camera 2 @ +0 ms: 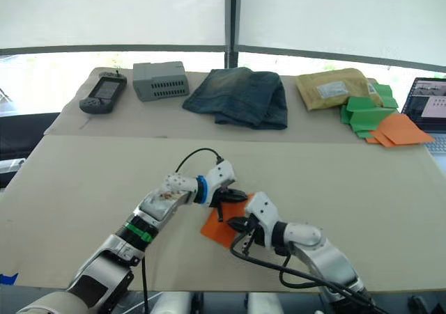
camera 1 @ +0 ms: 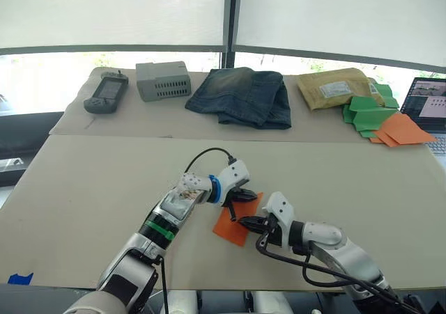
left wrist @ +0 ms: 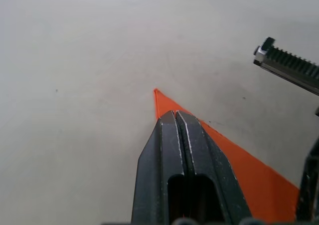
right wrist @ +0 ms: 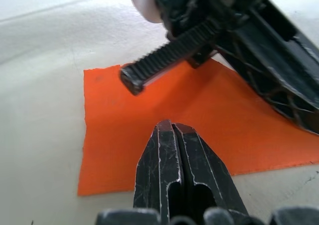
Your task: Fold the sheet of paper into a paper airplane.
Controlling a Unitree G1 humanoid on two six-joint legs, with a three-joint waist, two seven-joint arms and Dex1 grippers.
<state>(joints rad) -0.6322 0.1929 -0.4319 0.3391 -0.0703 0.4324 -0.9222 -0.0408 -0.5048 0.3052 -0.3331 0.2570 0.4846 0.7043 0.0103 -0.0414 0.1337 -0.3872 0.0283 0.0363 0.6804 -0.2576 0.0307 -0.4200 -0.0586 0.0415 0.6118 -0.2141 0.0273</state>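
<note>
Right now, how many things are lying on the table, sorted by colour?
Orange: 2, the sheet of paper by the grippers and a paler folded stack.
Green: 1 paper pile.
Grey: 2, box and handheld device.
Blue: 1 jeans.
Tan: 1 envelope.
Total: 7.

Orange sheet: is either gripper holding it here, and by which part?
Both grippers are shut over the sheet of paper lying flat on the table: the left gripper near a pointed corner, the right gripper over its middle. Whether either pinches paper cannot be told.
</note>
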